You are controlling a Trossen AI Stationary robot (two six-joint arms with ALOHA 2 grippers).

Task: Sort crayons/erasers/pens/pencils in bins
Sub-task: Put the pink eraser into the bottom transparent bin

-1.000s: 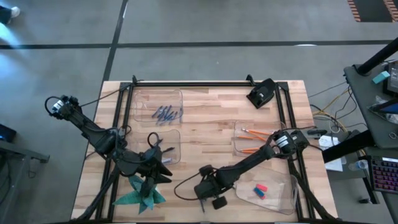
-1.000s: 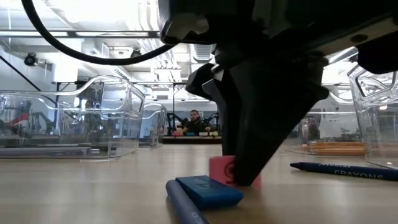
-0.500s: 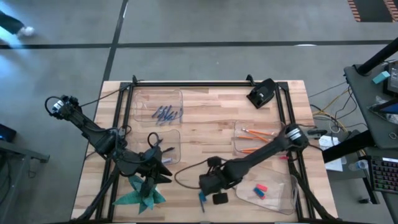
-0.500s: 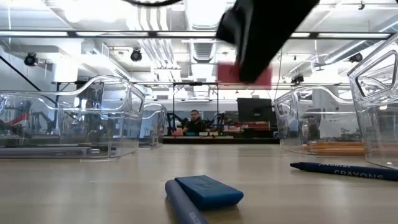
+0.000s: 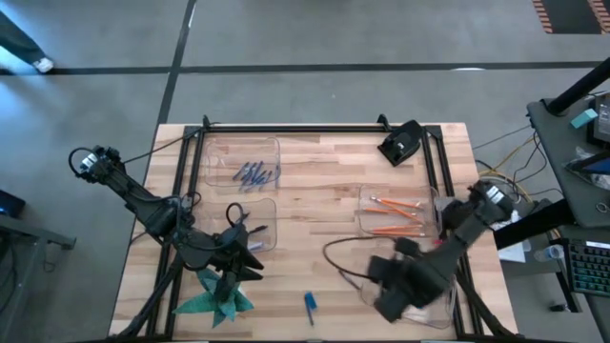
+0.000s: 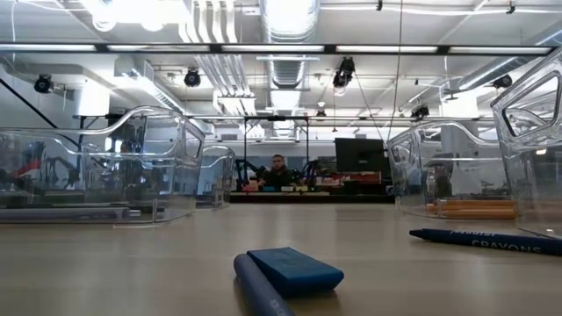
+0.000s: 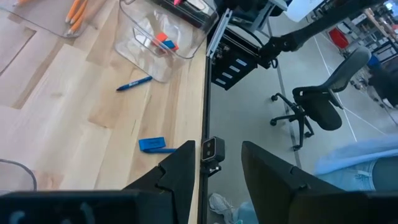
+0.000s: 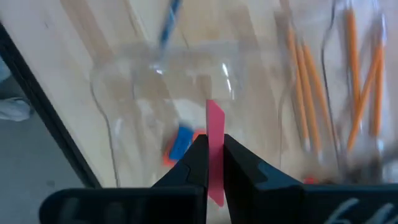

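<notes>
My right hand (image 8: 211, 163) pinches a pink eraser (image 8: 214, 149) over the bin (image 5: 443, 303) at the bench's (image 5: 324, 181) five o'clock corner. My left hand (image 7: 217, 162), fingers spread, waits at eight o'clock.

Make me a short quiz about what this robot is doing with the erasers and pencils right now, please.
1. True or false: the right gripper is shut on a pink eraser.
2. What lies in the bin next to the eraser bin? A) blue sticks B) orange pencils C) nothing
3. Fill in: out on the bare table, beside a blue stick, lies a ____ eraser.

Key: 1 true: in the right wrist view the fingers pinch it above the bin that holds a blue and a red eraser. 2 B. 3 blue. The left gripper waits open near the table's edge.
</notes>
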